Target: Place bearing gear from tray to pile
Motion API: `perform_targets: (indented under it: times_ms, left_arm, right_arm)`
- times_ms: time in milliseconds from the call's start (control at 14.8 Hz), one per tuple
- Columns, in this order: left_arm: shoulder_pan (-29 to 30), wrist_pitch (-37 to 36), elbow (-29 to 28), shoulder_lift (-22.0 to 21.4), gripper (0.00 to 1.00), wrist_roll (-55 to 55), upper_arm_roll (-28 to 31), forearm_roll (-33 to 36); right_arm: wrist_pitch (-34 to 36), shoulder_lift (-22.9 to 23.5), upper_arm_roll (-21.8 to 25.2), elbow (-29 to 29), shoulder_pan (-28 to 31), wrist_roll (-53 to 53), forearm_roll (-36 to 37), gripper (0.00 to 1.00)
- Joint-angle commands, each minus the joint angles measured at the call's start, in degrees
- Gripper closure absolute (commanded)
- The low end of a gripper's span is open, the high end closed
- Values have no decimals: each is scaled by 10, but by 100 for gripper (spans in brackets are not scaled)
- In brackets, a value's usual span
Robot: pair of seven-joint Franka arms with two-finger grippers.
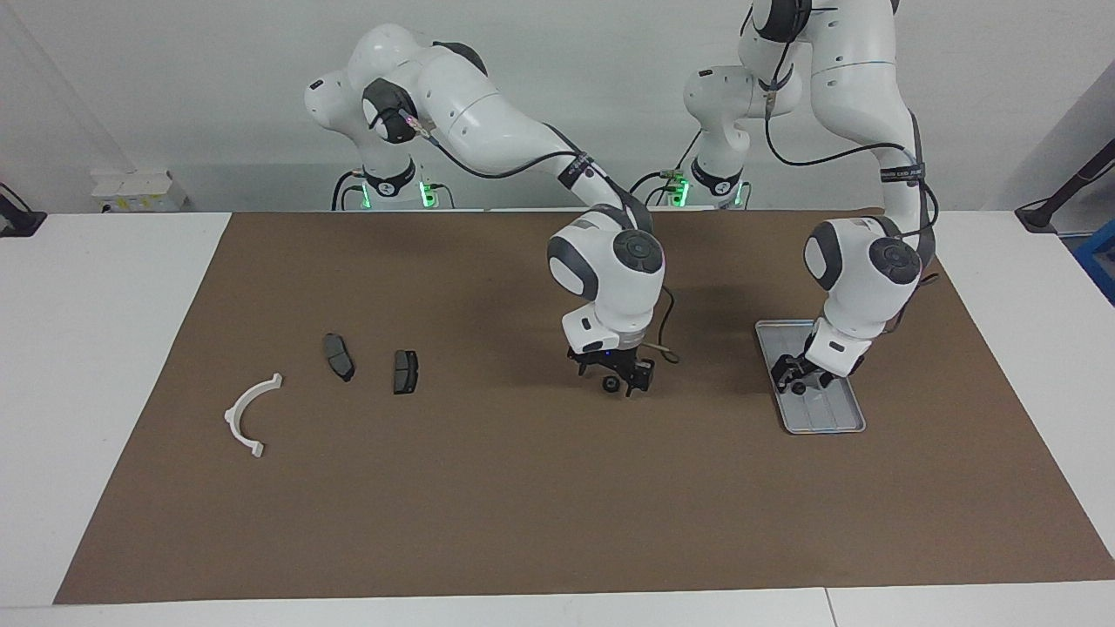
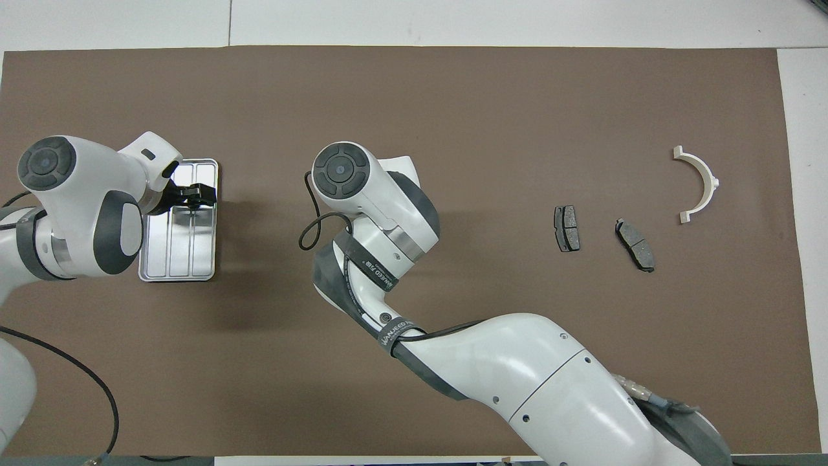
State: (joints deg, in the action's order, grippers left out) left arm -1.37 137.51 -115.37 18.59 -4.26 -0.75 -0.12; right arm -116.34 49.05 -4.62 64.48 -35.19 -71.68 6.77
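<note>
The silver ribbed tray [image 1: 827, 418] lies toward the left arm's end of the brown mat and also shows in the overhead view [image 2: 181, 259]; no part shows in it. My left gripper [image 1: 797, 376] hangs low over the tray's half farther from the robots, open and empty [image 2: 194, 197]. My right gripper [image 1: 625, 381] is over the middle of the mat, open and empty. In the overhead view its own wrist [image 2: 362, 181] hides it. The pile lies toward the right arm's end: a white semicircular bracket [image 1: 233, 416] and two dark pads [image 1: 338, 357] [image 1: 405, 372].
The brown mat [image 1: 523, 522] covers most of the white table. In the overhead view the bracket [image 2: 708, 181] lies farther from the robots than the two pads [image 2: 566, 228] [image 2: 636, 244]. A black cable loops beside the right wrist [image 2: 310, 233].
</note>
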Motion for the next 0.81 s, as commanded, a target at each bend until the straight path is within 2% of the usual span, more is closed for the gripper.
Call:
perform_targets:
  times_ms: [0, 68, 203, 338, 405, 540, 743]
  left_arm:
    - [-14, 15, -21, -13, 31, 0, 7, 0]
    - [-15, 22, -25, -13, 33, -1, 7, 0]
    - [-15, 32, -36, -14, 52, -1, 7, 0]
    - [-14, 27, -34, -14, 86, 2, 7, 0]
    - [-14, 23, -29, -14, 100, 4, 7, 0]
    - [-14, 12, -12, -12, 100, 5, 7, 0]
    - [-6, -75, 56, -15, 100, 8, 7, 0]
  right_arm:
    - [-28, 12, -6, -13, 10, -12, -34, 0]
    - [-28, 13, -6, -13, 10, -10, -34, 0]
    - [-29, 13, -6, -12, 12, 8, -34, 0]
    - [-42, 10, -6, 3, 16, 17, -37, 0]
    - [-40, 8, -6, 8, 16, 19, -36, 0]
    - [-26, 5, -6, 13, 17, 37, -37, 0]
    - [28, 4, -7, 12, 14, 47, -34, 0]
